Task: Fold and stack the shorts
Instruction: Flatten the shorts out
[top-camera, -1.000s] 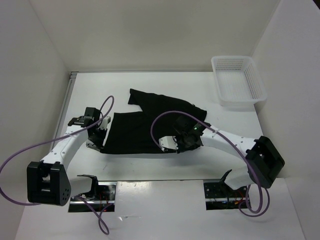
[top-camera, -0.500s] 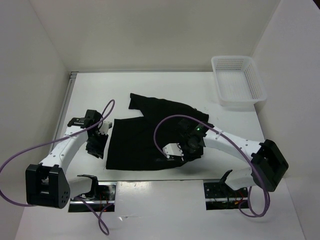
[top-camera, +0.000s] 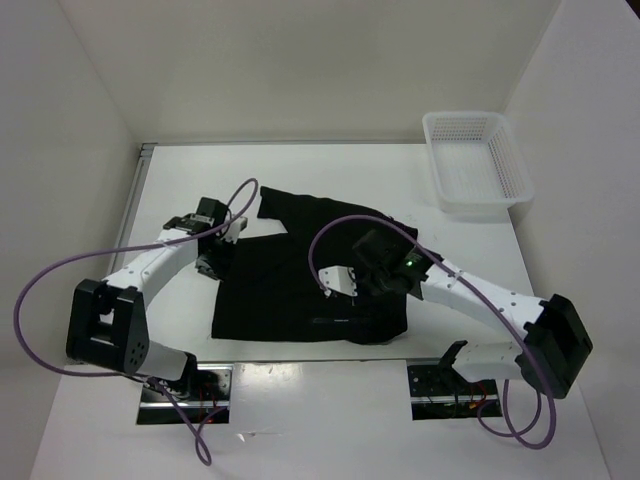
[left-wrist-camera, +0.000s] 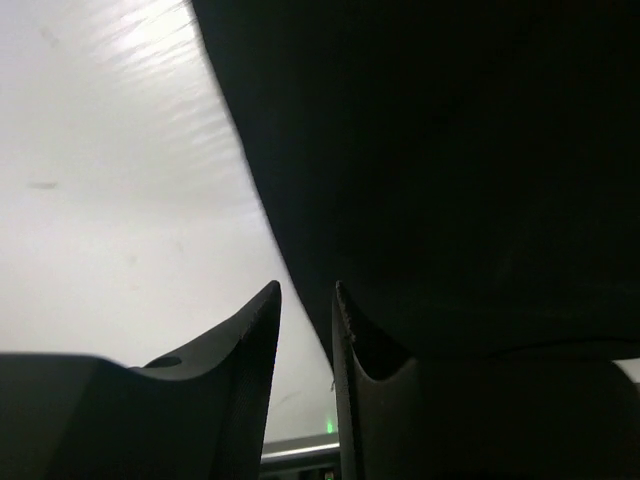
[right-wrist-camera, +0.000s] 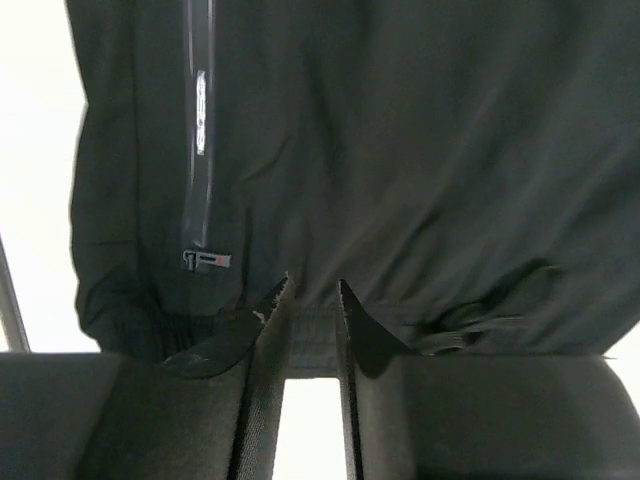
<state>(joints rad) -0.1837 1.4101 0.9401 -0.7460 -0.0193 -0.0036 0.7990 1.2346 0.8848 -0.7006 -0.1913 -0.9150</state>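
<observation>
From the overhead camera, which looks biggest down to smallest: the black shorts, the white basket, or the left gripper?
1. black shorts
2. white basket
3. left gripper, clearly smallest, though its outline blends into the dark fabric.

You've got one pair of plain black soft fabric shorts (top-camera: 290, 285), one white mesh plastic basket (top-camera: 480, 203) at the desk's far right corner, two white jointed robot arms (top-camera: 480, 295), two purple cables (top-camera: 350, 222)
</observation>
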